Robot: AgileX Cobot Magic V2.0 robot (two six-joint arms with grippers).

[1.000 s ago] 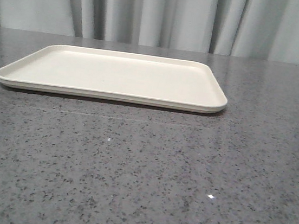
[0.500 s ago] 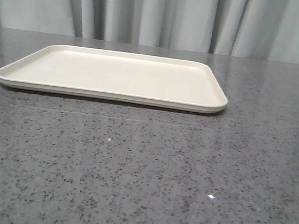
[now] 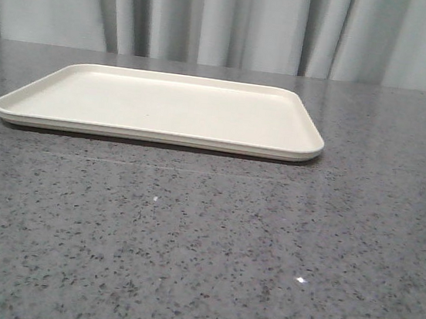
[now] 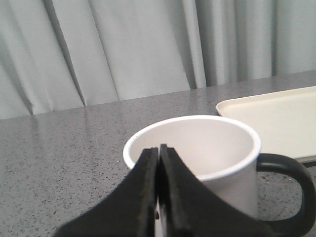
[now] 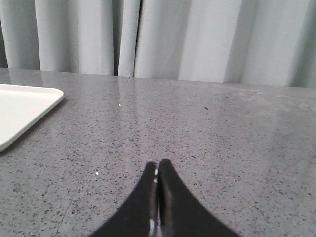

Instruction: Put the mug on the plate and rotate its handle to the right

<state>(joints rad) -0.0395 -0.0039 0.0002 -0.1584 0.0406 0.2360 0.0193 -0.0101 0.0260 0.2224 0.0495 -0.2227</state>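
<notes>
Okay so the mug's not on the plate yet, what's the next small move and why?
Probably open the left end effector. Its fingers are pressed together right in front of the mug, so it cannot grip anything. The mug stands on the table beside the plate, handle unheld, and the right end effector is over bare table.

Right gripper [image 5: 157, 170]: two black tapered fingers [image 5: 170, 197] pressed tip to tip, nothing between them, above the grey speckled stone worktop [image 5: 207, 143]. One rounded corner of the cream rectangular plate [image 5: 22, 111] with a low rim lies on the worktop, well apart from the fingers. Pale grey pleated curtain [image 5: 163, 37] behind the far edge
</notes>
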